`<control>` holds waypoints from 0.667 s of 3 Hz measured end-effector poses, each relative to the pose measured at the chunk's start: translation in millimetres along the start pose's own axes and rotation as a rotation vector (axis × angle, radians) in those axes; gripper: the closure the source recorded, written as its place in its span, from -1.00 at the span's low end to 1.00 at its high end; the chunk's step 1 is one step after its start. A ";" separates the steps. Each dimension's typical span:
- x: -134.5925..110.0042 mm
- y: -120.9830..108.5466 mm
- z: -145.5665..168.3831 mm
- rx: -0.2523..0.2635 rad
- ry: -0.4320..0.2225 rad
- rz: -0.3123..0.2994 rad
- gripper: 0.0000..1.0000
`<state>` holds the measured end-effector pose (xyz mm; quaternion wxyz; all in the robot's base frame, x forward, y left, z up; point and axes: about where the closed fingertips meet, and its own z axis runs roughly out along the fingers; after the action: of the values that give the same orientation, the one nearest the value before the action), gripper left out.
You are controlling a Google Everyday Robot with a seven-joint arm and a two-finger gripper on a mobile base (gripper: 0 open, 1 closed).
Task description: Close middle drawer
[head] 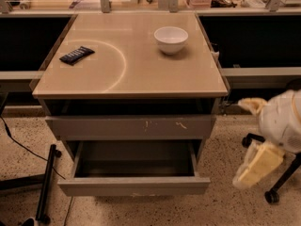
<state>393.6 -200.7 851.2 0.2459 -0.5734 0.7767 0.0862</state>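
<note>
The middle drawer (134, 186) is the wide, shallow grey drawer at the bottom of the cabinet. It stands pulled out toward me, its inside empty, with faint pale chips along the lower edge of its front. Above it is the taller grey front with white scratch marks (131, 126), which is pushed in. My gripper (256, 166), pale yellow under the white arm (282, 121), hangs to the right of the open drawer, level with it and not touching it.
A white bowl (170, 39) and a dark flat packet (76, 54) lie on the cabinet top (131, 79). A chair base with casters (272, 196) stands on the floor just behind the arm. A black stand leg (45, 187) and a cable lie at the left.
</note>
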 end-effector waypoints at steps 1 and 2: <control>33.6 35.7 97.9 -0.109 -0.170 0.138 -1.00; 57.1 61.6 194.4 -0.207 -0.262 0.243 -1.00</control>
<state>378.5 -148.2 646.7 0.2722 -0.4817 0.7886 0.2683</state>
